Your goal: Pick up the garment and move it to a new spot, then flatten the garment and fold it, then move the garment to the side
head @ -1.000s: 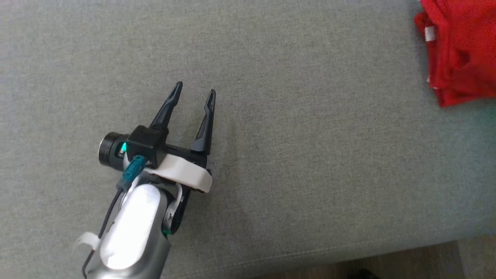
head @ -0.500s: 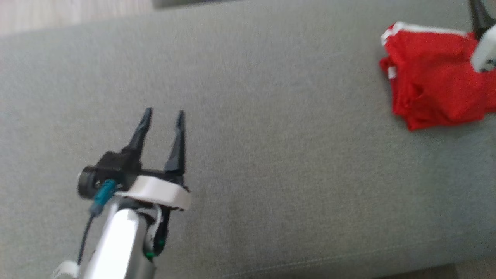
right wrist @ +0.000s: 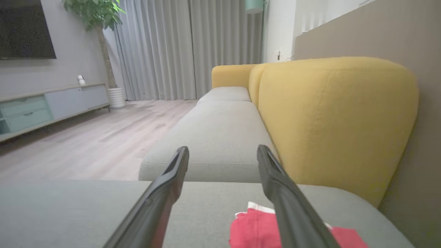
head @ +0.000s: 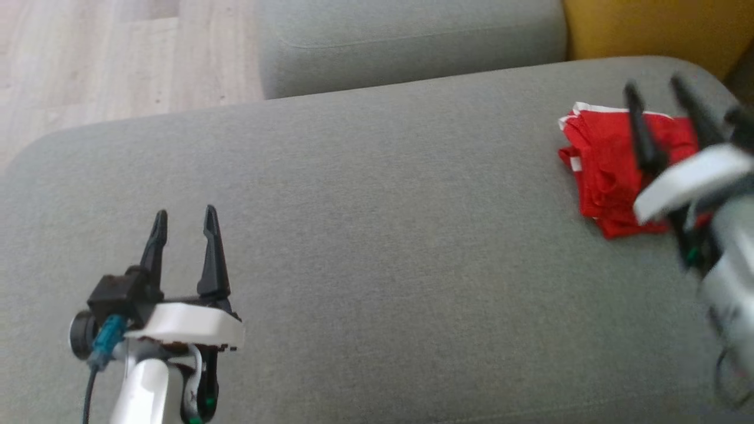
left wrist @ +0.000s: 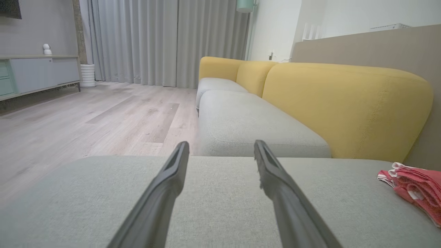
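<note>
The garment point(head: 607, 165) is a folded red cloth with white trim, lying at the far right of the grey sofa seat point(head: 377, 224). It also appears at the right edge of the left wrist view as the garment point(left wrist: 417, 187), and low in the right wrist view as the garment point(right wrist: 255, 230). My right gripper point(head: 651, 91) hovers over the garment, blurred, jaws apart and empty. My left gripper point(head: 185, 215) stands open and empty over the seat's front left, far from the cloth.
A second grey seat cushion point(head: 406, 41) adjoins beyond. The yellow backrest point(head: 654, 29) rises behind the garment. Wooden floor point(head: 100, 59) lies past the seat's left end. A low cabinet point(left wrist: 38, 74) and curtains point(left wrist: 165, 41) stand farther off.
The head camera has tilted up, revealing the seat's far edge, floor and backrest. My right gripper has come into view over the garment. The left gripper stays open.
</note>
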Tool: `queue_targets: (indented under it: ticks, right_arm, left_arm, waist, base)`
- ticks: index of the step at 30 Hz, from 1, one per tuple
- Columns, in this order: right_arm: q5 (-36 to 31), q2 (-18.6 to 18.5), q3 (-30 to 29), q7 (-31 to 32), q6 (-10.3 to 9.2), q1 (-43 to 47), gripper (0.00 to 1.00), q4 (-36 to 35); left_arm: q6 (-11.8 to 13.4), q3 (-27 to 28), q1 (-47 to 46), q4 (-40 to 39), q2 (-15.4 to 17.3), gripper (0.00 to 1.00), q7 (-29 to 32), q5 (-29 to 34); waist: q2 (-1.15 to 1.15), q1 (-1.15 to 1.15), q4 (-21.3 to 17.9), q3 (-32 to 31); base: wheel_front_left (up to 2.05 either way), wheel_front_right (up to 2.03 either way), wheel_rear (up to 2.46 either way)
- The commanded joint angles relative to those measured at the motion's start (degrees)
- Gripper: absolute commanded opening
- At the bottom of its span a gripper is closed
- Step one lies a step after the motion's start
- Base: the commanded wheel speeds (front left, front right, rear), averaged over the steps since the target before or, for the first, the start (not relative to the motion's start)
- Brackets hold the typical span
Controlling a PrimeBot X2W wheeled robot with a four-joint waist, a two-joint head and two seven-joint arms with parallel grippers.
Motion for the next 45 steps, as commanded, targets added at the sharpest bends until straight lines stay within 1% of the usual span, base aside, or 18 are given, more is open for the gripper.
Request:
queue_targets:
  ticks: [1, 3, 6, 7, 8, 9, 14, 18, 25, 31, 43, 44, 45]
  right_arm:
    - [-3.36, 2.13, -5.02, -0.61, -0.04, 5.35, 1.00, -6.28]
    - [-6.65, 4.27, -10.59, -0.61, -0.04, 11.74, 1.00, -11.19]
    - [-12.00, 8.08, -16.96, -0.61, -0.04, 20.35, 1.00, -16.78]
    - [-14.98, 10.61, -20.21, -0.62, -0.04, 24.76, 1.00, -19.38]
    - [-16.33, 11.78, -21.61, -0.62, -0.04, 26.47, 1.00, -20.53]
    - [-16.33, 11.78, -21.61, -0.62, -0.04, 26.47, 1.00, -20.53]
    - [-21.43, 15.89, -26.11, -0.62, -0.04, 31.99, 1.00, -23.98]
    - [-23.34, 17.27, -27.00, -0.62, -0.04, 33.59, 1.00, -25.44]
    - [-23.82, 17.81, -26.38, -0.62, -0.04, 33.01, 1.00, -25.47]
    - [-23.21, 17.57, -24.27, -0.62, -0.04, 32.61, 1.00, -25.09]
    - [-22.14, 17.30, -22.98, -0.62, -0.04, 32.37, 1.00, -24.24]
    - [-22.69, 17.50, -24.25, 0.00, 0.00, 34.35, 0.00, -22.63]
    - [-22.70, 17.53, -24.20, 0.04, 0.00, 34.48, 0.00, -22.04]
  left_arm:
    - [0.47, 2.23, -1.60, -1.34, 0.41, 1.00, -0.51, 0.25]
    - [0.51, 1.80, -1.35, -0.67, 0.35, 1.00, -0.51, 1.56]
    - [-0.43, 1.37, -0.91, 0.70, 0.17, 1.00, -0.51, 1.23]
    - [-1.18, 1.22, -0.69, 1.94, 0.08, 1.00, -0.51, 0.93]
    - [-1.30, 1.27, -0.58, 2.54, 0.03, 1.00, -0.51, 0.73]
    - [-1.30, 1.27, -0.58, 2.54, 0.03, 1.00, -0.51, 0.73]
    - [-1.89, 1.43, -0.23, 3.64, -0.16, 1.00, -0.51, 0.39]
    - [-1.66, 1.89, 0.23, 4.51, -0.24, 1.00, -0.51, 0.63]
    - [-2.03, 3.02, 0.70, 4.67, -0.32, 1.00, -0.51, 0.83]
    - [-1.85, 3.47, 0.73, 4.53, -0.36, 1.00, -0.51, 0.90]
    - [-1.56, 3.64, 0.59, 4.79, -0.39, 1.00, -0.51, -0.10]
    - [-1.68, 1.59, 2.04, 6.42, -0.57, 0.00, -0.06, 0.10]
    - [-1.68, 1.51, 2.07, 7.11, -0.57, 0.00, 0.01, 0.00]
  waist:
    - [0.00, 0.01, 1.12, -0.62]
    - [0.00, 0.01, 1.65, -0.76]
    - [0.00, 0.01, 2.27, -0.87]
    - [0.00, 0.01, 2.61, -0.91]
    - [0.00, 0.01, 2.73, -0.90]
    - [0.00, 0.01, 2.73, -0.90]
    - [0.00, 0.01, 3.10, -0.90]
    - [0.00, 0.01, 3.11, -0.81]
    - [0.00, 0.01, 3.26, -0.56]
    - [0.00, 0.01, 3.67, -0.46]
    - [0.00, 0.01, 3.56, -0.57]
    - [0.00, 0.01, 3.56, -0.58]
    - [0.00, 0.01, 3.56, -0.58]
  base:
    - [0.00, 0.00, 0.00]
    - [0.00, 0.00, 0.00]
    - [0.00, 0.00, 0.00]
    - [0.00, 0.00, 0.00]
    - [0.00, 0.00, 0.00]
    - [0.00, 0.00, 0.00]
    - [0.00, 0.00, 0.00]
    - [0.00, 0.00, 0.00]
    - [0.00, 0.00, 0.00]
    - [0.00, 0.00, 0.00]
    - [0.00, 0.00, 0.00]
    - [0.00, 0.00, 0.00]
    - [0.00, 0.00, 0.00]
